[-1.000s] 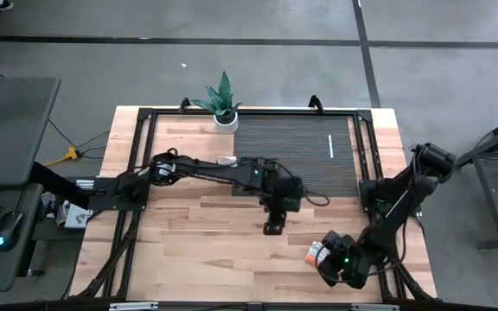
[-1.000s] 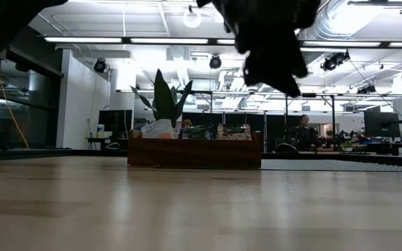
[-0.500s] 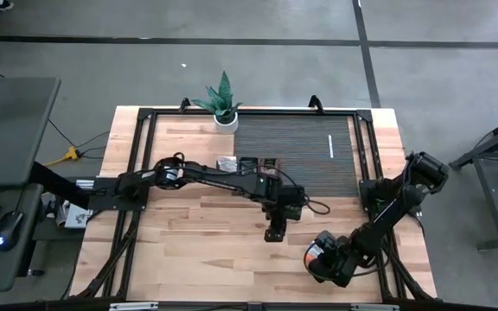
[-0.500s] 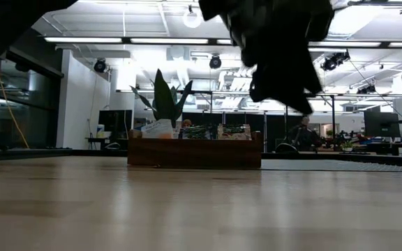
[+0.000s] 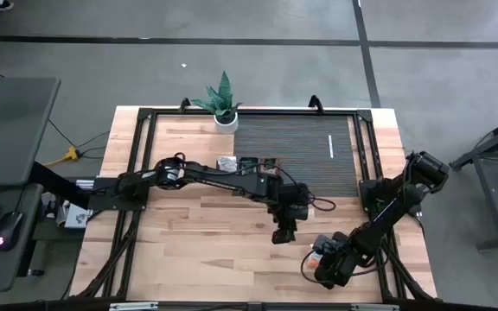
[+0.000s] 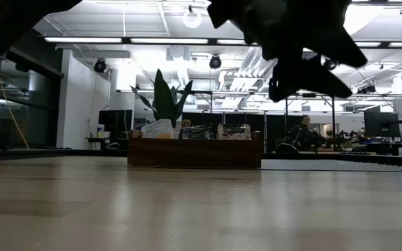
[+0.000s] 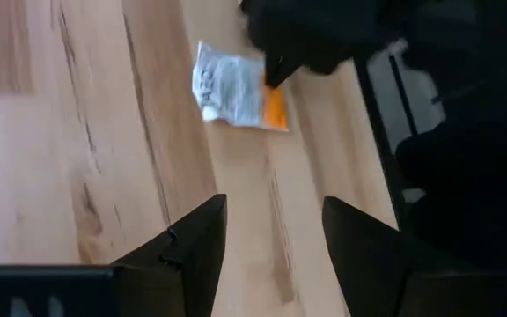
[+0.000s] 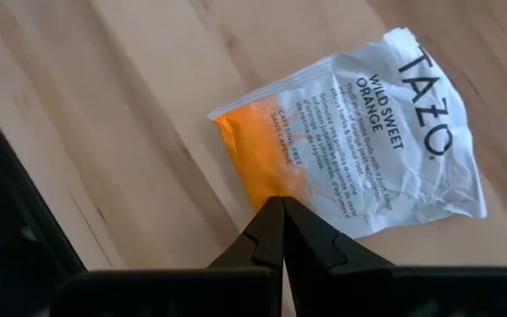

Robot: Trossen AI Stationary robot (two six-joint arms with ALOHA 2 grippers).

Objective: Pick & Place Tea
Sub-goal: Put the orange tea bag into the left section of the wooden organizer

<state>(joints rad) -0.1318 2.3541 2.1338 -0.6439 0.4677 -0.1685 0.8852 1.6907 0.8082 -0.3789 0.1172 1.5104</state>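
Observation:
A white-and-orange tea sachet is in my right gripper, which is shut on it near the table's front right. The left wrist view shows the same sachet with wood behind it, ahead of my left gripper. That gripper is open and holds nothing, and it hangs over the table's middle, just left of the sachet. The brown wooden tray with more sachets stands farther back. My right gripper pinches the sachet's orange end between its two fingertips, at the edge. The fingers come from above, pointing steeply down. The white printed end spreads away from the fingers. Whether the sachet touches the table cannot be told.
A potted plant stands at the far edge, a dark ribbed mat lies at the back right, and a black frame runs round the table. In the low view the tray stands before the plant. Bare wood lies at the front left.
My left gripper has moved toward the table's right and near edges and down, nearing the sachet, and has tipped further downward. My right gripper has sunk a little and rolled about its wrist, still shut on the sachet, which has turned with it.

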